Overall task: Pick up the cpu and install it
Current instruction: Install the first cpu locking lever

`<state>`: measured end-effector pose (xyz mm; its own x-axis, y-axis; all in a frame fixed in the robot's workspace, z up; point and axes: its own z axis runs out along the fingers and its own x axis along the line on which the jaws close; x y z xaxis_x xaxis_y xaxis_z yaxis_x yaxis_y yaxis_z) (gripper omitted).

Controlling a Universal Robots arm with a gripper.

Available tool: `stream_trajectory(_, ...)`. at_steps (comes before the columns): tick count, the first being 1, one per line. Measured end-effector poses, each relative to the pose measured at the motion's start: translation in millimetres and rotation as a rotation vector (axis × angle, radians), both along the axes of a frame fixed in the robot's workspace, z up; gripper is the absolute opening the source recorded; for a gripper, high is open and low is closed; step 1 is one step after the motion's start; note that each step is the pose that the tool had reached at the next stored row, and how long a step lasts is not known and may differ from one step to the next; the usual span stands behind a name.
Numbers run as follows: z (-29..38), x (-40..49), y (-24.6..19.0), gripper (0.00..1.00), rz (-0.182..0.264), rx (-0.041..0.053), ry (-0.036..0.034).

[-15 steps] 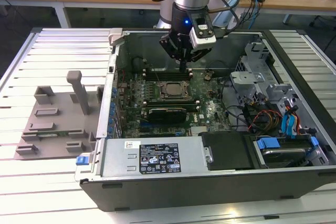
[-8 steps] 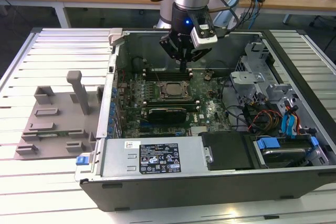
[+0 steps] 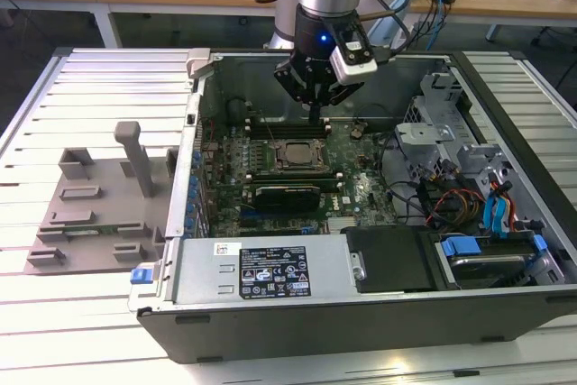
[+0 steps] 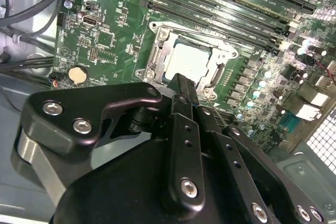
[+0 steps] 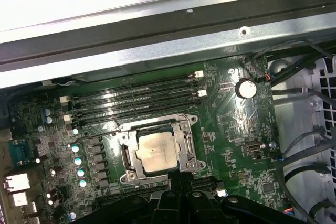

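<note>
One cpu sat flat inside the metal-framed socket on the green motherboard, its pale top plate facing up in both wrist views. Above it, in the exterior view, the gripper hung inside the open computer case, just over the socket's far edge and touching nothing. Its fingers looked drawn together, holding nothing. Memory slots ran beside the socket.

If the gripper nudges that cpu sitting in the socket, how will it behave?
The cpu looks like a stiff, flat plate, so it probably won't flex. Its smooth metal top may be slippery. The socket frame surrounds it, so a sideways push likely won't slide it.
</note>
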<state>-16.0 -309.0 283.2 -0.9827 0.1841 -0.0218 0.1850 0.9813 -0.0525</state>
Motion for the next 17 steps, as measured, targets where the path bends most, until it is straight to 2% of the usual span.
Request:
stream_trajectory(12,0.0,0.0,0.0,0.11,0.058,0.0000,0.0000)
stream_trajectory(14,0.1,0.0,0.0,0.11,0.136,0.0006,0.0000)
stream_trajectory(15,0.1,0.0,0.0,0.11,0.138,0.0077,-0.0005)
stream_trajectory(17,0.0,0.0,-0.2,0.11,0.139,0.0324,-0.0022)
